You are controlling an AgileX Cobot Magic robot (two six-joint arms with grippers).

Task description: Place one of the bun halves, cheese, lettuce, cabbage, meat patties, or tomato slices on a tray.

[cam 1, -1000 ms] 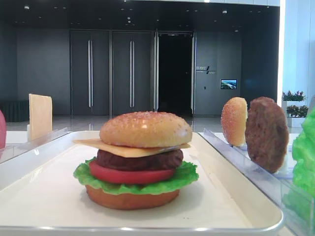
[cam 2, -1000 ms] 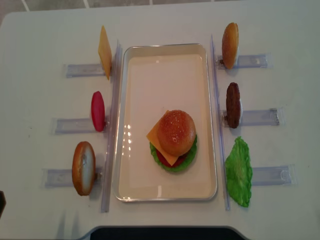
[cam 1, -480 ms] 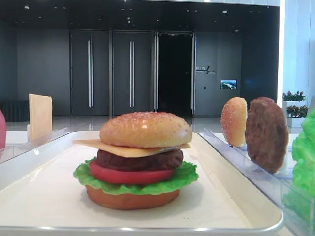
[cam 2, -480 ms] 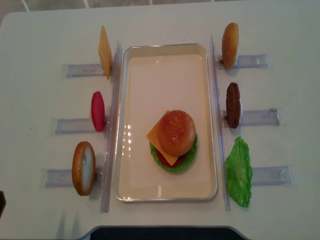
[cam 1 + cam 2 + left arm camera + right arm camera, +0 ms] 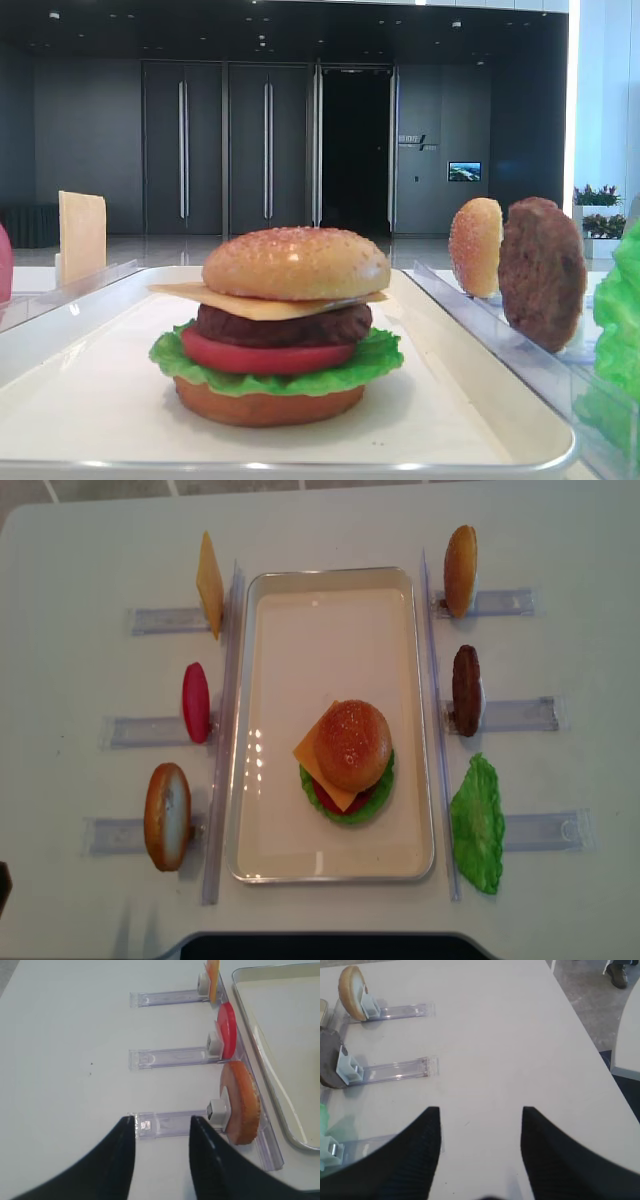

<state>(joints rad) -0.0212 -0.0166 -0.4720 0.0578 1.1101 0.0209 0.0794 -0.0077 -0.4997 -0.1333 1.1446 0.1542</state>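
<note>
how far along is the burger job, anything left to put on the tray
Done: a full stack stands on the tray: bottom bun, lettuce, tomato, patty, cheese, bun top. In hand: nothing; the left gripper and right gripper are both open and empty over bare table. Left: only spares standing in the side racks, so it looks finished.

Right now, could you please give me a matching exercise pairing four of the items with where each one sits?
Items:
1. cheese slice
2. tomato slice
3. meat patty
4. assembled burger

Places:
A. middle rack, right of the tray
B. on the tray
C. far rack, left of the tray
D. middle rack, left of the tray

Pairs: 1-C, 2-D, 3-A, 4-B
</note>
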